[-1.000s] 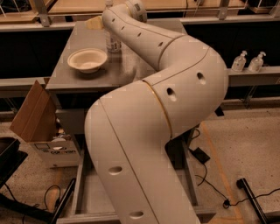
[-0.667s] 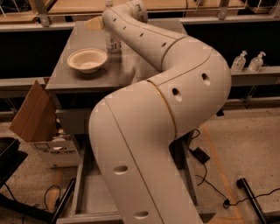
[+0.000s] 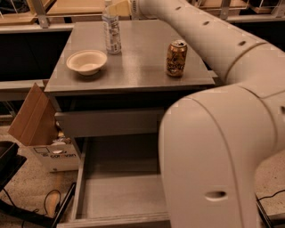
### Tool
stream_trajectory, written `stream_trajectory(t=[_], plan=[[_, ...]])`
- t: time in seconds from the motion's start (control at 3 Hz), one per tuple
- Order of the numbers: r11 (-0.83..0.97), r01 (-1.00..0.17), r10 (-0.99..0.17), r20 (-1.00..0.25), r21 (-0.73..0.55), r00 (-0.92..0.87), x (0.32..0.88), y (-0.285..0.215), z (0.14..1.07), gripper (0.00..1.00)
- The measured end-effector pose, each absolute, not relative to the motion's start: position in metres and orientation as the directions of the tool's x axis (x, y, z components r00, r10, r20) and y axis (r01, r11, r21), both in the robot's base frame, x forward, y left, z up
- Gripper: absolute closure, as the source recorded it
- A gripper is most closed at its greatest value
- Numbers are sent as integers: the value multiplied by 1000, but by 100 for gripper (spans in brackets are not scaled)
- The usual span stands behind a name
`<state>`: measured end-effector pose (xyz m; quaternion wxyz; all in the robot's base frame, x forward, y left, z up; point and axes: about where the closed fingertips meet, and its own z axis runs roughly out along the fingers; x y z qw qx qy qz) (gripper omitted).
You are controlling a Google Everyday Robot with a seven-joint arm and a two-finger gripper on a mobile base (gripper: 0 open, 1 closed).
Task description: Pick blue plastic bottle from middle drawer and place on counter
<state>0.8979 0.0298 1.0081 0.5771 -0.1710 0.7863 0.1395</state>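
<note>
The blue plastic bottle (image 3: 111, 30) stands upright on the counter (image 3: 138, 67), at its back left. It is clear with a pale label band, and its cap reaches the top edge of the view. My gripper (image 3: 119, 8) is at the top edge, just right of the bottle's neck, at the end of my large cream arm (image 3: 222, 49). The arm sweeps across the right of the view. The middle drawer (image 3: 120, 187) is pulled open below, and the part of its grey floor that shows is bare. The arm hides its right part.
A cream bowl (image 3: 87, 61) sits on the counter left of centre, in front of the bottle. A gold-brown can (image 3: 176, 58) stands to the right. The drawer above (image 3: 107, 122) sticks out a little. An open cardboard box (image 3: 38, 129) stands on the floor left of the cabinet, with cables nearby.
My arm now lies further right. The can and the counter's right part now show. The bottle and bowl stand as before.
</note>
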Motion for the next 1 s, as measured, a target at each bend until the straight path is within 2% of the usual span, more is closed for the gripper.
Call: stream_trajectory(t=[0.33, 0.67, 1.0], plan=[[867, -497, -140, -953, 14, -271, 855, -13, 1041, 0], [810, -571, -302, -930, -134, -210, 796, -55, 1076, 0], [805, -545, -370, -916, -235, -152, 746, -85, 1109, 0]])
